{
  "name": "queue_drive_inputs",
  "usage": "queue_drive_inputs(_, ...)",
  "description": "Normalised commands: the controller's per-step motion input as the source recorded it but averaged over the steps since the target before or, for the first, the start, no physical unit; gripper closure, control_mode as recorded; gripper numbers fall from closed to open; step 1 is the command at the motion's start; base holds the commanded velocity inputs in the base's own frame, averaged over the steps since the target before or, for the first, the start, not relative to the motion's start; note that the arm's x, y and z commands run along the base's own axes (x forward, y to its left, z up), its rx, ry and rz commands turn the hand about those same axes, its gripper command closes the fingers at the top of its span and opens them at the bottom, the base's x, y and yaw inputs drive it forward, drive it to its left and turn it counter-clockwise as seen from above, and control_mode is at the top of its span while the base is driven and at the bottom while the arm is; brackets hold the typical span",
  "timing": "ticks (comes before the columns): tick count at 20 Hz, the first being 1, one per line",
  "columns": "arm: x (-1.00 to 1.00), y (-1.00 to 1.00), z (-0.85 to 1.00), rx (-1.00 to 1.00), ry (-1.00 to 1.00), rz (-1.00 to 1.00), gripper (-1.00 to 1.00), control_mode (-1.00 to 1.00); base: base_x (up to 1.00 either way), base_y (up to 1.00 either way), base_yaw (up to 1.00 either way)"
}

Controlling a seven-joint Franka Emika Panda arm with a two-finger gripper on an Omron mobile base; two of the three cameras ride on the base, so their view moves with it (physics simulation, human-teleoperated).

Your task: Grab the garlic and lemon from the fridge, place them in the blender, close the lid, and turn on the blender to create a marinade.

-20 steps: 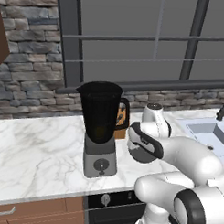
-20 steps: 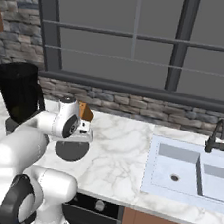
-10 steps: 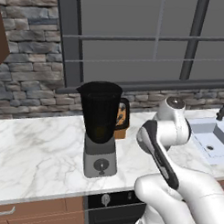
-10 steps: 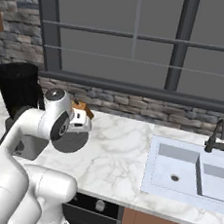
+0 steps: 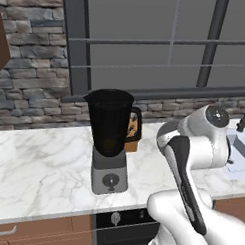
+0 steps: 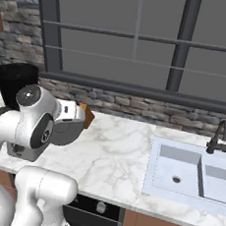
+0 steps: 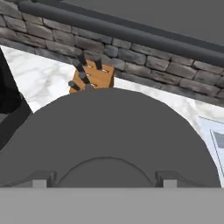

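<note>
The blender (image 5: 110, 144) stands on the marble counter, its dark jar open at the top above a grey base with a round knob; its jar (image 6: 15, 81) also peeks out behind my arm. A dull yellowish tint shows low in the jar, but I cannot make out the garlic or lemon. The lid (image 7: 109, 135), a dark grey disc, spans the space between my two fingertips (image 7: 39, 178). My gripper (image 7: 103, 179) is shut on it, holding the lid (image 6: 66, 130) above the counter to the right of the blender. The fridge is out of view.
A wooden knife block (image 7: 92, 76) stands against the stone wall behind the blender, also visible as the knife block (image 5: 133, 131). A sink (image 6: 178, 169) with a dark faucet (image 6: 217, 139) lies to the right. An oven front (image 5: 118, 222) sits under the counter (image 5: 38, 166).
The lid has come up off the counter in my gripper. My arm has risen and swung, with its elbow now further right in the left base view.
</note>
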Motion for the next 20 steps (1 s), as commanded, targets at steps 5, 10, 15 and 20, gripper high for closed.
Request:
queue_drive_inputs(5, -0.26, 0.10, 1.00, 0.00, -0.09, 0.02, 1.00, -1.00, 0.00, 0.00, 0.00)
queue_drive_inputs(10, 0.03, 0.41, 1.00, 0.00, 0.07, 0.06, 1.00, -1.00, 0.00, 0.00, 0.00)
queue_drive_inputs(15, 0.24, 0.51, 0.94, -0.01, 0.17, 0.14, 1.00, -1.00, 0.00, 0.00, 0.00)
queue_drive_inputs(20, 0.44, 0.58, 0.29, -0.12, 0.15, 0.23, 1.00, -1.00, 0.00, 0.00, 0.00)
